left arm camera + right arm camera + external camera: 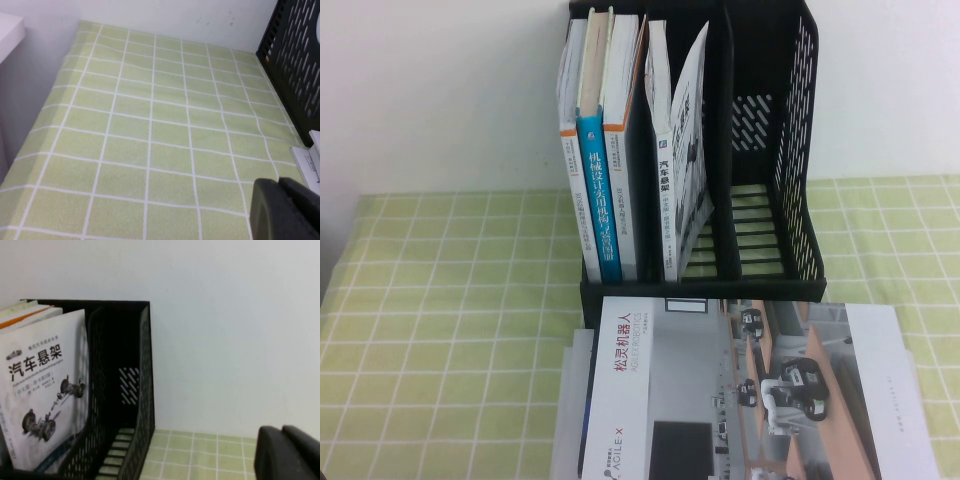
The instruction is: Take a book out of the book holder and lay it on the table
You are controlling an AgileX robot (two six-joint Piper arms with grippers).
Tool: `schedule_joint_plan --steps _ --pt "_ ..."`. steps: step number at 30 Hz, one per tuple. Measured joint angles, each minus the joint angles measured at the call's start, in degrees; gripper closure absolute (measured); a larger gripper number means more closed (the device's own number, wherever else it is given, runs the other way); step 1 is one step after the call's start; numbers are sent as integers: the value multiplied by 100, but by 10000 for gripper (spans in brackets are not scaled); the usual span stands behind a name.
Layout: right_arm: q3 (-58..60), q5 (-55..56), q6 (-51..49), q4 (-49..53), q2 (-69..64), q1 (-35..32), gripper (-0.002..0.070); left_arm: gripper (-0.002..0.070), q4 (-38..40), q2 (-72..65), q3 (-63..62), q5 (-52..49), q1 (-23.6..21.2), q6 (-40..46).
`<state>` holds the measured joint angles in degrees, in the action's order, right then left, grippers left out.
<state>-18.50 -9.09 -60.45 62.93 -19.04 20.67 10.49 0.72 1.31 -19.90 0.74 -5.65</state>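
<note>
Holder (790,150): one, black, perforated walls, three compartments, standing at the back of the table against the wall.
Books in holder: four upright. Three in the left compartment — a white book (570,130), a blue book (595,190), an orange-edged book (623,150), packed side by side. One in the middle compartment, a car book (682,170), its cover bowed and leaning toward the right divider. Right compartment with slatted floor showing.
Books on table: one large brochure (740,390) lying flat just in front of the holder, cover up, white spine panel with red characters, robot photo across the cover; pale sheet edges showing under its left side.
Left gripper (285,207): not seen from the high view; in the left wrist view only a dark edge at the frame corner, over the cloth beside the holder's outer wall (295,65); shut, holding nothing.
Right gripper (287,452): likewise only a dark corner shape in the right wrist view, facing the holder's open front (135,390) and the car book's cover (45,390); shut, holding nothing.
Surface: tablecloth (440,330), light green with a white grid, slightly rippled near the left edge.
Room: plain white wall (430,90) behind; a white ledge (9,32) at the cloth's far corner in the left wrist view.
</note>
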Motion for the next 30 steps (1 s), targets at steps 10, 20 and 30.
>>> schedule_joint_plan --steps 10,20,30 --pt "391 -604 5935 -5088 1259 -629 678 678 0 0 0 0 0 0" --pt "1397 -334 7406 -7049 1964 -1883 678 677 0 0 0 0 0 0" --pt "2007 -200 7683 -7470 1964 -1883 678 678 0 0 0 0 0 0"
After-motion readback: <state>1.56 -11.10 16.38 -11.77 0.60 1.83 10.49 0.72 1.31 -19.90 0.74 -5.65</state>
